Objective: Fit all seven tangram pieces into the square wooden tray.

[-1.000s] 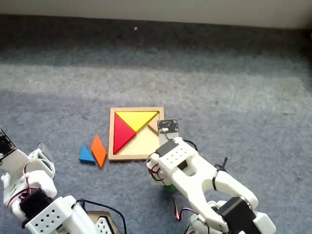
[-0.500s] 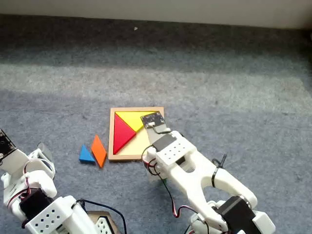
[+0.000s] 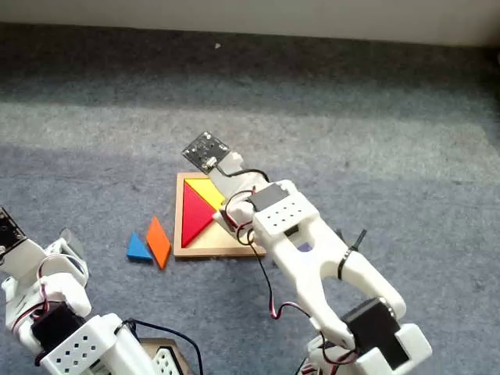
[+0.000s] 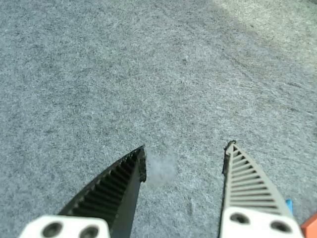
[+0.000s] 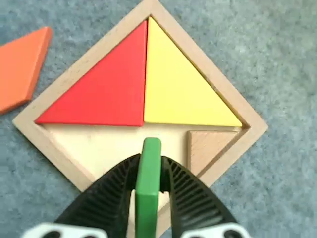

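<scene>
Green wooden tangram piece — pinched on edge in right claw, above the square wooden tray.
Best tilted flat before release, onto bare tray base beside the red wooden triangle — left claw gapes wide.

no readable text, no labels, no numbers, no signs on any surface

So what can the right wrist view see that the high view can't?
The right wrist view adds the green piece pinched in the right gripper, and a plain wooden triangle in the tray. The high view adds the blue triangle lying on the carpet beside the orange piece. Both share the red triangle and yellow triangle sitting in the tray, plus the orange piece outside it.
</scene>
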You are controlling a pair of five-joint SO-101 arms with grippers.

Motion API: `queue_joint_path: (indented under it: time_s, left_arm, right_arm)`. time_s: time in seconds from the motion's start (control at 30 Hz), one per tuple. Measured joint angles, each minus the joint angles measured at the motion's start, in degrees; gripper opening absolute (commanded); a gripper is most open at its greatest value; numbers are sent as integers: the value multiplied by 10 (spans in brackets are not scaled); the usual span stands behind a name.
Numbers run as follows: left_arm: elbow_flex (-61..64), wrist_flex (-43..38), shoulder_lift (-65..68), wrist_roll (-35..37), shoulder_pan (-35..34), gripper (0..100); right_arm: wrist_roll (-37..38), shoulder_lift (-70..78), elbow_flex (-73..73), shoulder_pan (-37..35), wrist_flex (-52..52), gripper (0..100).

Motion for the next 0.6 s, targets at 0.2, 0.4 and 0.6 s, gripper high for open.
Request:
queue_joint_path:
  time_s: [0.2, 0.4, 0.6]
  left_arm:
    - [0, 0, 0, 0, 0, 252]
    - [0, 0, 0, 0, 0, 252]
    - [0, 0, 0, 0, 0, 252]
  right_arm:
    - [11, 94, 0, 0, -73, 7]
    - [11, 118, -1, 2, -92, 204]
    - [11, 86, -1, 1, -40, 307]
